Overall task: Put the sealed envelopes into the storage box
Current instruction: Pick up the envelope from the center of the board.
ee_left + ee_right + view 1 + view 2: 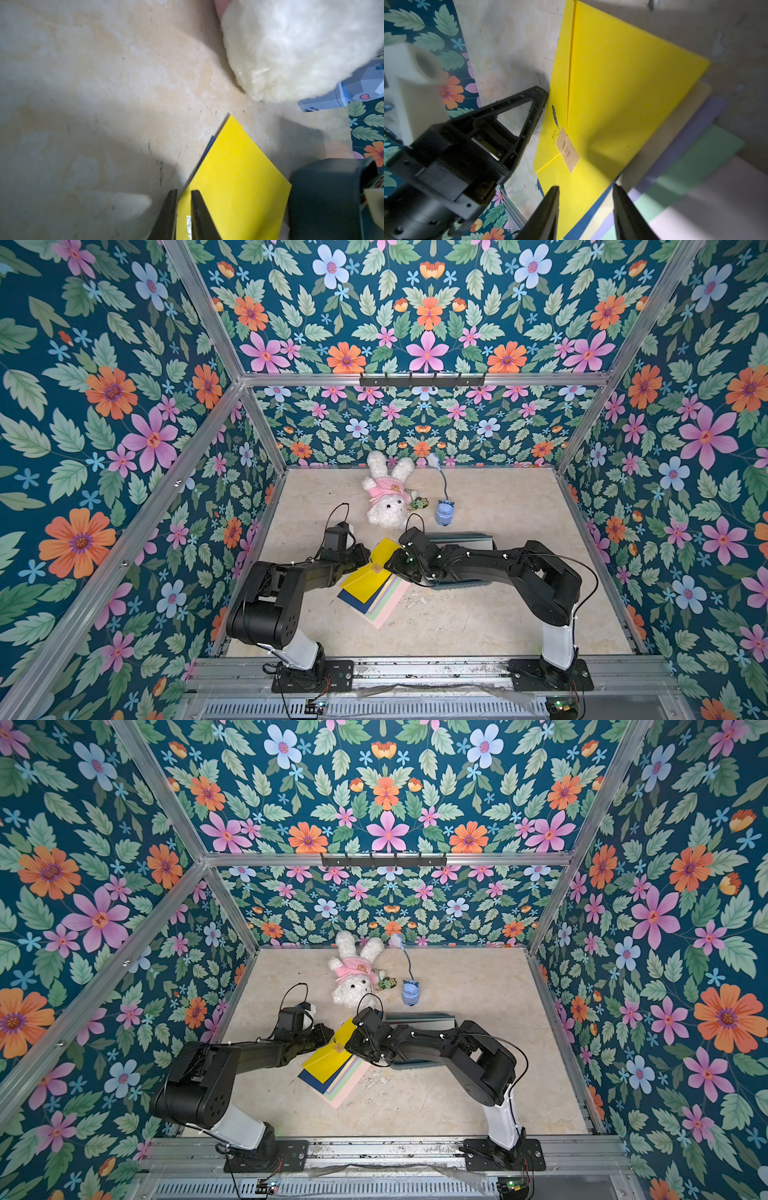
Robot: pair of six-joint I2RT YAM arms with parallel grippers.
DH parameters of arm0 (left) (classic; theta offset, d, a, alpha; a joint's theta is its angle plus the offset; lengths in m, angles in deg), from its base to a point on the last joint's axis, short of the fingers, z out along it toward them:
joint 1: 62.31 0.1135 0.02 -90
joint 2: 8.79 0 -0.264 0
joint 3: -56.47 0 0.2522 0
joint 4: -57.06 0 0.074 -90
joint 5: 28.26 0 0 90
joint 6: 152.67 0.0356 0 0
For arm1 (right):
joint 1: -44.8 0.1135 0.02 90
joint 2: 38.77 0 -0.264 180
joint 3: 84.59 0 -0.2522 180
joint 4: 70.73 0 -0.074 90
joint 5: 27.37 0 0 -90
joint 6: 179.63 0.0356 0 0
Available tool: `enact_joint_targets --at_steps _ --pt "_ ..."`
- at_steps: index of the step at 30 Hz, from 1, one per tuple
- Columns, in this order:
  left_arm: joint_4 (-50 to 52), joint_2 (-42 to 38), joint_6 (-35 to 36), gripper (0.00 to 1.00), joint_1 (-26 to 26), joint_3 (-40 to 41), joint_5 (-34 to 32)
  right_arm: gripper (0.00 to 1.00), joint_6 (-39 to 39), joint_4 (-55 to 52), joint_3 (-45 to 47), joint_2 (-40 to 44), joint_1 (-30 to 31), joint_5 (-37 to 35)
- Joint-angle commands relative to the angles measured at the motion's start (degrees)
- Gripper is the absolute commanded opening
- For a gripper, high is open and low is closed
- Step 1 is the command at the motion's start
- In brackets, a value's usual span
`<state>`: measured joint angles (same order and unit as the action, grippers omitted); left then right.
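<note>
Two grippers point(184, 191) point(585, 187), jaws apart, flank the yellow envelope point(623, 83).

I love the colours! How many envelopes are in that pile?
6 visible, all fanned in one pile: yellow on top, then navy, cream, lilac, green, pink. More may hide underneath.
</note>
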<state>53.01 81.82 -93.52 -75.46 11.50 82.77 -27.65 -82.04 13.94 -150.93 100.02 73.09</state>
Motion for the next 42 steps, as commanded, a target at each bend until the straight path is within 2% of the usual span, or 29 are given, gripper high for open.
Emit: enact_joint_targets --at_steps 1,28,33,42 --pt "6.29 0.62 0.56 0.19 -0.12 0.18 -0.28 0.46 0.22 0.27 0.11 0.27 -0.07 -0.49" --pt "6.24 0.45 0.64 0.19 -0.09 0.26 -0.12 0.46 1.64 3.77 -3.61 -1.35 -0.34 0.89" --pt "5.89 0.14 0.67 0.2 -0.07 0.5 0.49 0.36 1.88 5.65 -4.21 -3.81 -0.38 3.32" --pt "5.91 -3.35 -0.5 0.25 -0.11 0.72 1.21 0.02 -0.98 6.6 -5.87 -4.5 -0.57 3.86"
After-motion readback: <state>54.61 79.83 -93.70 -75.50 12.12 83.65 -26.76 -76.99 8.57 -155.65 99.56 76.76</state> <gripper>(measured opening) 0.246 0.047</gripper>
